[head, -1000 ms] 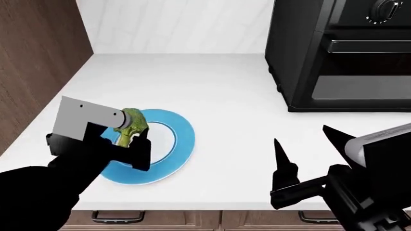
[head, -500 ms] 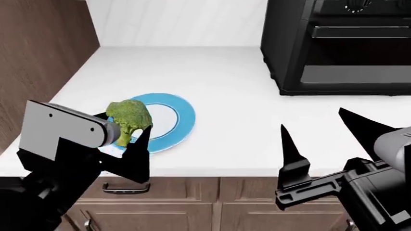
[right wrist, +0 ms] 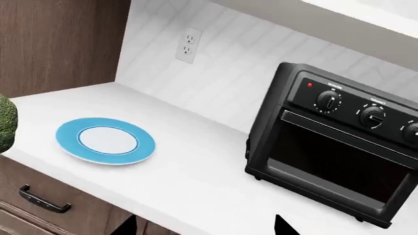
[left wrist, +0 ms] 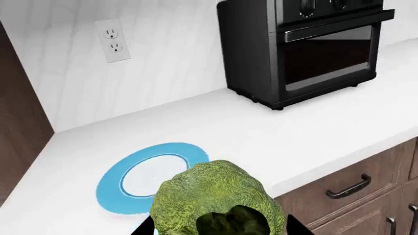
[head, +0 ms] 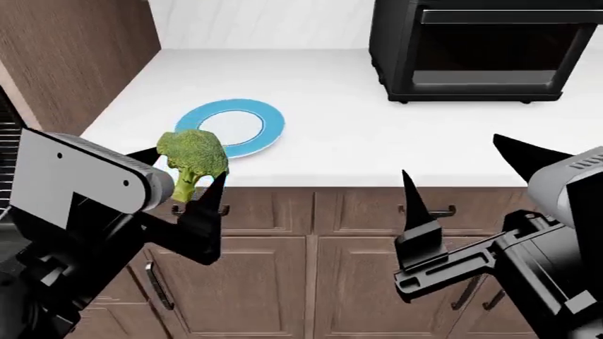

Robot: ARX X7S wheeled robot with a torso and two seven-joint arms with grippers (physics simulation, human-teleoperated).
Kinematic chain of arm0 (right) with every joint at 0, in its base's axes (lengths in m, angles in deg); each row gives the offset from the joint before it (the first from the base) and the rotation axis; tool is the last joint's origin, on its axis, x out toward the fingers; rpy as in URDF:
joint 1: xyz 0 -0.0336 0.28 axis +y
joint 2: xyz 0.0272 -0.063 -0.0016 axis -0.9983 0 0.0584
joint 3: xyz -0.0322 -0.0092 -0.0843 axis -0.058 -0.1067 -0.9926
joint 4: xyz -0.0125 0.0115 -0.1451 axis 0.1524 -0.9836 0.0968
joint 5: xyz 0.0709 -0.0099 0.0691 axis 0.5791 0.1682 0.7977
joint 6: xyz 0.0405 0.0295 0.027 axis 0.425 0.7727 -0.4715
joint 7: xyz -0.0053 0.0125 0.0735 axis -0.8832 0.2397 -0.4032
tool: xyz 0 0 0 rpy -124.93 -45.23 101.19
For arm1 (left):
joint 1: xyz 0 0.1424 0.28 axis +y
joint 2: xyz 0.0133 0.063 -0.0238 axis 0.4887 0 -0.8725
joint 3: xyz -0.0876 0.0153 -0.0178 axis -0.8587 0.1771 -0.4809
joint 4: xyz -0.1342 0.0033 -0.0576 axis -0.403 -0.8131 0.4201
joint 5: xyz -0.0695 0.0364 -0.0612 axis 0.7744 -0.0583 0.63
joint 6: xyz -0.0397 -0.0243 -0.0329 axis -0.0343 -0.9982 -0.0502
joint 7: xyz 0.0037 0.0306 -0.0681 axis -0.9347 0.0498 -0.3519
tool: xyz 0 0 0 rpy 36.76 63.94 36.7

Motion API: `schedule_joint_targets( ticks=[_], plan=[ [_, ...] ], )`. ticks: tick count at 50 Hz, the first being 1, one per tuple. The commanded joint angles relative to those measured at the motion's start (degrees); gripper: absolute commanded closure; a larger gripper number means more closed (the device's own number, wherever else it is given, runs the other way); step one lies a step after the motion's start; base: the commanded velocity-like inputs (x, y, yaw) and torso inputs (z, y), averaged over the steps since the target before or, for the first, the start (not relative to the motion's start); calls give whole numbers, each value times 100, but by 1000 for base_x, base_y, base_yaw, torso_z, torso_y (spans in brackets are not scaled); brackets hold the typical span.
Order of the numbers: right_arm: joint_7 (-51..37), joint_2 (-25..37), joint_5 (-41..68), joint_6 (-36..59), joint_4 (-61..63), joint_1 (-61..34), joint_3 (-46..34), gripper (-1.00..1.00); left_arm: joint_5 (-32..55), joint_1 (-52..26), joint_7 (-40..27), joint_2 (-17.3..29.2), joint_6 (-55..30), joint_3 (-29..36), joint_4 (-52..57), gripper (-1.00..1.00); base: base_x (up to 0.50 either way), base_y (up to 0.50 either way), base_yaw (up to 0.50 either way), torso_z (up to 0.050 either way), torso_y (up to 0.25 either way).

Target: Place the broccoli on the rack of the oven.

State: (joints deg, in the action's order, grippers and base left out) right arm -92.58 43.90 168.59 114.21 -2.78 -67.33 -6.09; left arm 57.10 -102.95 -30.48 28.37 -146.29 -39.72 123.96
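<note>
Broccoli (head: 192, 157): pinched by its pale stalk in the left gripper (head: 193, 205), head up, held off the white counter (head: 330, 134) and out past its front edge, just in front of the blue-rimmed plate (head: 231, 128).
Left gripper: closed around the stalk, black fingers on either side.
Right gripper (head: 471, 191): jaws spread wide, holding nothing, in front of the wooden drawers (head: 368, 205).
Countertop oven (head: 476, 49): black, glass door closed, at the counter's far end from the plate.

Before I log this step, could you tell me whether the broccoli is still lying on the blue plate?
No, the broccoli is held up in the left gripper, out past the counter's front edge, and the blue plate lies bare.
</note>
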Motion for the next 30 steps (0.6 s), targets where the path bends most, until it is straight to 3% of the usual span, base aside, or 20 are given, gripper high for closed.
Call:
schedule_joint_targets(
  ticks=[1,12,30],
  plan=[
    [-157,39,107,-51,-97,-396,-409,-100,-136,14,127,32,98,-8,0,100,-500,-109,0,0,0],
    [76,161,-86,-113,-34,-167,-179,-100,-141,38,141,94,156,14,-3,100,-91,-11,0,0,0],
    [335,253,-307,-86,30,206,-34,-100,-460,182,375,75,221,115,71,100,0,500,0,0,0]
  ],
)
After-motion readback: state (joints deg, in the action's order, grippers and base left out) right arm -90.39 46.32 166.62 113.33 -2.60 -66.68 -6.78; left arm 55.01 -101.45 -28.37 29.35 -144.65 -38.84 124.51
